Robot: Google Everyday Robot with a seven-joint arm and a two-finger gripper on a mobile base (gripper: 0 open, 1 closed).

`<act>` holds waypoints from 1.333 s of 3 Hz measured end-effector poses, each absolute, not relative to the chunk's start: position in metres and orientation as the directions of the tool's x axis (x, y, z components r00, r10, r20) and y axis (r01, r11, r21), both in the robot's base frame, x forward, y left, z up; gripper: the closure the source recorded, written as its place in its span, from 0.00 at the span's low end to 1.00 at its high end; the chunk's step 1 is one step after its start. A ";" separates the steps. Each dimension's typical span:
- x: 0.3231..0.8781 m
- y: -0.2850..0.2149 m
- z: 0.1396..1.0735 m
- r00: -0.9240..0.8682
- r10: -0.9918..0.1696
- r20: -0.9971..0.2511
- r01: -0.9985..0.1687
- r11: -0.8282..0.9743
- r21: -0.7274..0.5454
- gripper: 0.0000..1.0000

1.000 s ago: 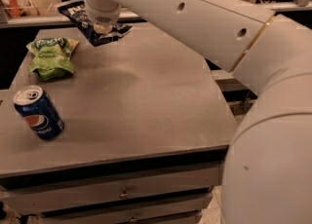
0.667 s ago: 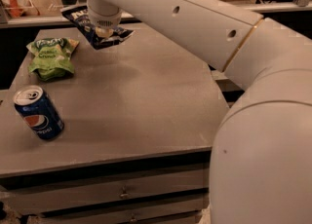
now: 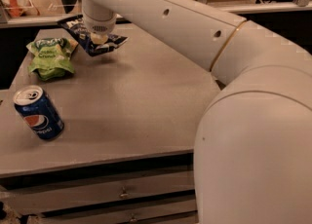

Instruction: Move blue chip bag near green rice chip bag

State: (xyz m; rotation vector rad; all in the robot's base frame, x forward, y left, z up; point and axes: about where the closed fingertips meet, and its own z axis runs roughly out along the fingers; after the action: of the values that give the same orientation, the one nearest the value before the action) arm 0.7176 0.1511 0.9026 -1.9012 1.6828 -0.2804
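The blue chip bag (image 3: 113,42) is dark navy with white lettering. It hangs tilted just above the far left part of the grey table (image 3: 146,101). My gripper (image 3: 100,38) comes down from above and is shut on the bag's middle. The big white arm hides part of the bag. The green rice chip bag (image 3: 50,57) lies flat on the table, a short way left of and nearer than the navy bag. The two bags are apart.
A blue Pepsi can (image 3: 38,113) stands near the table's front left edge. Drawers (image 3: 122,194) sit under the table front. My white arm fills the right side of the view. A shelf with clutter runs behind the table.
The gripper and the blue chip bag have come down a little toward the table. The green bag and the can have not moved.
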 end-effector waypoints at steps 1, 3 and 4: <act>0.713 0.159 0.896 0.198 -0.956 -0.218 -0.852 -0.058 -0.520 0.84; 0.707 0.160 0.889 0.203 -0.956 -0.211 -0.868 -0.076 -0.490 0.38; 0.707 0.159 0.888 0.202 -0.957 -0.210 -0.873 -0.079 -0.481 0.13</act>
State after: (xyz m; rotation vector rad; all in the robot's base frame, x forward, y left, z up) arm 0.7070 0.1594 0.8884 -1.9764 1.6963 -0.2169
